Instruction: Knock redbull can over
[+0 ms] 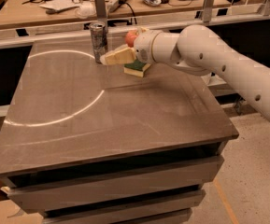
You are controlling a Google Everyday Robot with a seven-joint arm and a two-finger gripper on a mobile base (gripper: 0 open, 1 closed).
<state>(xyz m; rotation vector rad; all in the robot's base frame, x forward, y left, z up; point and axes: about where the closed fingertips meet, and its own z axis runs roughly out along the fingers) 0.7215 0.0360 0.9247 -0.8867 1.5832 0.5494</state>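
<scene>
Silver can (98, 41) upright near the table (125, 125) back edge, not knocked over yet. Gripper (105, 59), wide open, sits just beside its base; push left to do.

Looks like a workshop or lab: long wooden workbench (31, 17) littered with black cables (133, 14), speckled floor (251, 171), beige hand (109, 58) over the grey tabletop (125, 115), far side.

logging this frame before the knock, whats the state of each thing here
redbull can: upright near the far edge of the table, not yet knocked over
gripper: low, reaching in from the right, tip right beside the can's lower part; contact cannot be told
apple: resting behind the arm, partly hidden
sponge: lying flat under the wrist
</scene>
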